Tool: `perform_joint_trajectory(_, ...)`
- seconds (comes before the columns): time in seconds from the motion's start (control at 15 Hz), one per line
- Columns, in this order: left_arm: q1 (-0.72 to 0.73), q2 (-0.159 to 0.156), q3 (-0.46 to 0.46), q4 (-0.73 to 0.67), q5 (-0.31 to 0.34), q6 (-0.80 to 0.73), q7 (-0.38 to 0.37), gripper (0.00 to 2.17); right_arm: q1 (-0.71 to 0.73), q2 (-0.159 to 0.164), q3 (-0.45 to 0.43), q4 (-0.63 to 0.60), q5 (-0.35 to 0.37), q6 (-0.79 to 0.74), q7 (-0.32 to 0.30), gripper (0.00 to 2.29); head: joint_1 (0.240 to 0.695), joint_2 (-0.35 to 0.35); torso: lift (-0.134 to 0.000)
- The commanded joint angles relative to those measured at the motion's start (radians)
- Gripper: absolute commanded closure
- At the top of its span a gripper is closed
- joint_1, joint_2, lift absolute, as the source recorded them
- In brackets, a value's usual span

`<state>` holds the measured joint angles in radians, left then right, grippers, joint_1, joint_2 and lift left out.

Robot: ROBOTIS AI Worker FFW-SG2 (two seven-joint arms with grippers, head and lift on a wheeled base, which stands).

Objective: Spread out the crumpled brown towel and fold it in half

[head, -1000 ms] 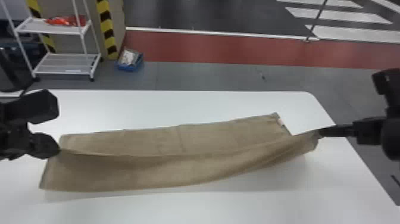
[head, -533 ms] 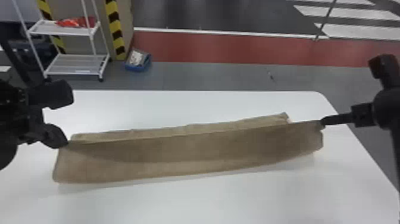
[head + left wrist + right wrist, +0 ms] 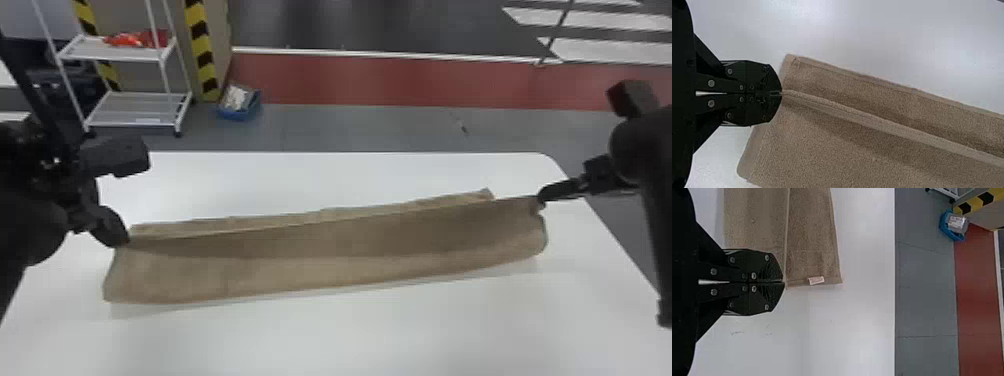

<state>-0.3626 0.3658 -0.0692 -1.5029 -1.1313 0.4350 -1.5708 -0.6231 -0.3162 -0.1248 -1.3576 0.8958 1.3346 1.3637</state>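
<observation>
The brown towel stretches as a long band across the smooth white worktop, its right end closer than its left to the worktop's far edge. The left black end effector has its fingers pressed together on the left end of a raised edge of the towel. The right black end effector pinches the other end of that raised edge, near the worktop's right edge. Between them the edge runs nearly straight, with the towel sloping down from it towards the near side; a narrower strip lies behind, on the far side. In the right wrist view, a small white fabric tag sits on the end hem of this strip, near the fingertips of the right end effector.
</observation>
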Motion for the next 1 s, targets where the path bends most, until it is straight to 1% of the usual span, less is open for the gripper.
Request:
perform_joint_trajectory(0.0, -0.009, -0.007, -0.008, 0.023, -0.019, 0.0, -0.01, 1.46, -0.04, 0.014, 0.011, 0.032, 0.009, -0.007, 0.003, 1.65, 0.695, -0.073, -0.125)
perform_joint_trajectory(0.27, -0.018, -0.007, -0.006, 0.056, -0.041, 0.0, -0.01, 1.46, -0.118, 0.02, 0.05, 0.132, 0.035, -0.025, 0.003, 1.65, 0.695, -0.057, -0.125)
perform_joint_trajectory(0.4, -0.018, -0.01, -0.006, 0.056, -0.05, 0.0, -0.01, 1.46, -0.145, 0.022, 0.056, 0.193, 0.058, -0.077, 0.003, 1.65, 0.695, -0.051, -0.125)
perform_joint_trajectory(0.53, -0.018, -0.019, -0.008, 0.069, -0.073, 0.003, -0.01, 1.46, -0.158, 0.022, 0.065, 0.232, 0.08, -0.136, 0.003, 1.65, 0.695, -0.052, -0.125)
perform_joint_trajectory(0.73, -0.024, -0.048, -0.009, 0.069, -0.108, 0.006, -0.01, 1.46, -0.168, 0.022, 0.099, 0.273, 0.097, -0.176, 0.003, 1.65, 0.695, -0.055, -0.125)
perform_joint_trajectory(0.8, -0.026, -0.053, -0.014, 0.069, -0.11, 0.009, -0.01, 1.46, -0.179, 0.031, 0.099, 0.301, 0.109, -0.203, 0.003, 1.65, 0.695, -0.057, -0.125)
perform_joint_trajectory(0.93, -0.047, -0.051, -0.02, 0.069, -0.11, 0.012, -0.01, 1.46, -0.211, 0.045, 0.102, 0.356, 0.14, -0.234, 0.003, 1.65, 0.695, -0.061, -0.125)
